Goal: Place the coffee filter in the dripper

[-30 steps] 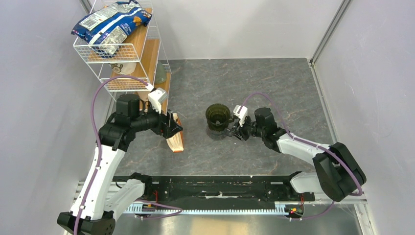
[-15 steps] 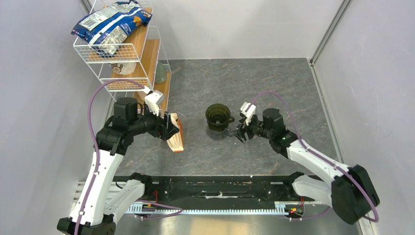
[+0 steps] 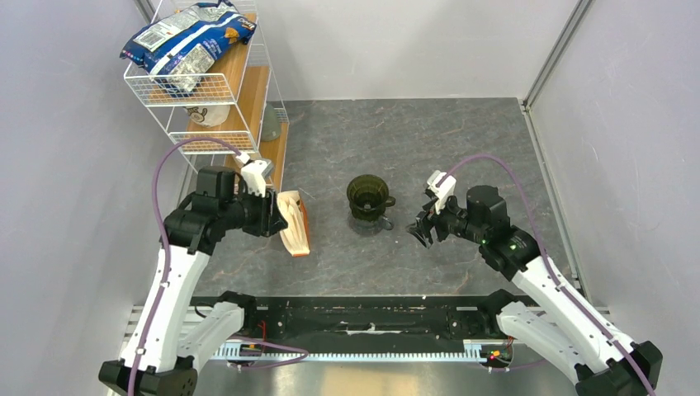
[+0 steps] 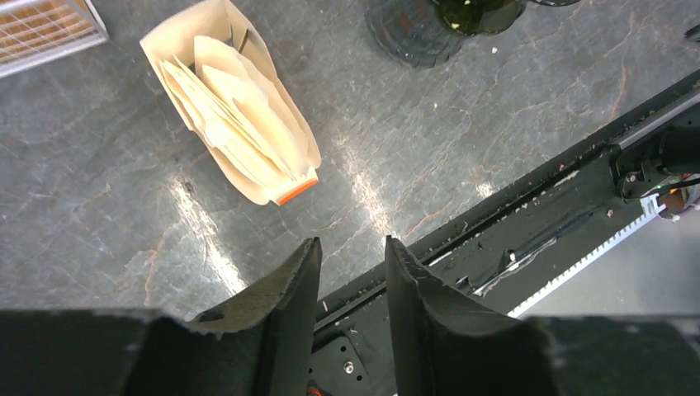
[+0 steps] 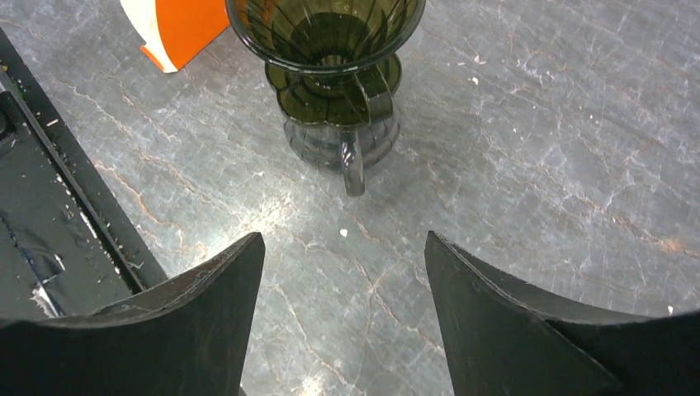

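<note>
Dark olive-green translucent plastic dripper (image 5: 326, 33) sits on clear glass cup (image 5: 342, 140). Right gripper (image 5: 345, 239), right of dripper: wide open, empty. Left gripper (image 4: 351, 243), left of dripper: 2 fingers narrowly apart (gripping nothing), near tan orange-edged packet (image 4: 281, 99) holding white paper coffee filters (image 4: 227, 115).

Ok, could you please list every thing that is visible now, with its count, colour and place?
dark olive-green translucent plastic dripper: one, olive, mid-table, on the glass cup
clear greyish glass cup: one, clear grey, under the dripper
tan orange-edged paper packet: one, tan and orange, open, left of the dripper
thin paper coffee filters: several, off-white, inside the packet
wire rack with wooden shelves: one, white and brown, far left
blue-and-white bag: one, on the rack's top
marbled table: one, grey
left claw: one, black, empty, near the packet
right claw: one, black, open, right of the dripper
</note>
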Available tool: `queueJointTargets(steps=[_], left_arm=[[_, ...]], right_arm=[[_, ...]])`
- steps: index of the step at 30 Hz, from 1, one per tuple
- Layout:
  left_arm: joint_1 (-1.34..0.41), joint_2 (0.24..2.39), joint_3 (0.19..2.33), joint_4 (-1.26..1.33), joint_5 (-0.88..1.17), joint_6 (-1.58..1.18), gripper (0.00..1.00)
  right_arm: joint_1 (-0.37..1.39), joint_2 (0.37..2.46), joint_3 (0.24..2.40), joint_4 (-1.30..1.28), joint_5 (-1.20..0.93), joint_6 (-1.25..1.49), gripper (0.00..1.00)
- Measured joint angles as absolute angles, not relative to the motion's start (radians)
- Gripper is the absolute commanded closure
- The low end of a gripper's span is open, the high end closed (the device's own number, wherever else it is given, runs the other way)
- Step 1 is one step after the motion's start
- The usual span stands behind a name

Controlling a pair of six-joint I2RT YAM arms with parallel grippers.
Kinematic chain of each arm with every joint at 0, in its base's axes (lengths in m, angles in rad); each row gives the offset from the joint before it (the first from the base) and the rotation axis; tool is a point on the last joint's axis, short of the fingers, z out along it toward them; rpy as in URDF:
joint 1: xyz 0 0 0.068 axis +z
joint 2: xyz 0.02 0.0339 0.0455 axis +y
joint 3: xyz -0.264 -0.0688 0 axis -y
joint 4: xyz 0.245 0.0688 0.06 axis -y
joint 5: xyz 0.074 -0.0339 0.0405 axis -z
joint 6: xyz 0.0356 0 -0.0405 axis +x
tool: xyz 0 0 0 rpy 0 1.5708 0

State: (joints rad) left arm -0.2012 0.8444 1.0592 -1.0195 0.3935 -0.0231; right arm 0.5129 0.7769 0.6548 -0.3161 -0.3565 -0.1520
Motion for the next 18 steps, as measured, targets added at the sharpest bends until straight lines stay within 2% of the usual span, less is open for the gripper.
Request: queueJointTargets(steps=[4,18], left_arm=[[-0.199,0.903,1.061,-1.042,0.394,-0.036,0.65],[-0.199,1.028,1.016,-0.924,0.339,-0.112,0.69]], right_arm=[[0.513,0.773,0.691,-0.399,-0.341,-0.152,0.2],[0.513,0.793,0.704,-0.474,-0.313,-0.149,0.18]])
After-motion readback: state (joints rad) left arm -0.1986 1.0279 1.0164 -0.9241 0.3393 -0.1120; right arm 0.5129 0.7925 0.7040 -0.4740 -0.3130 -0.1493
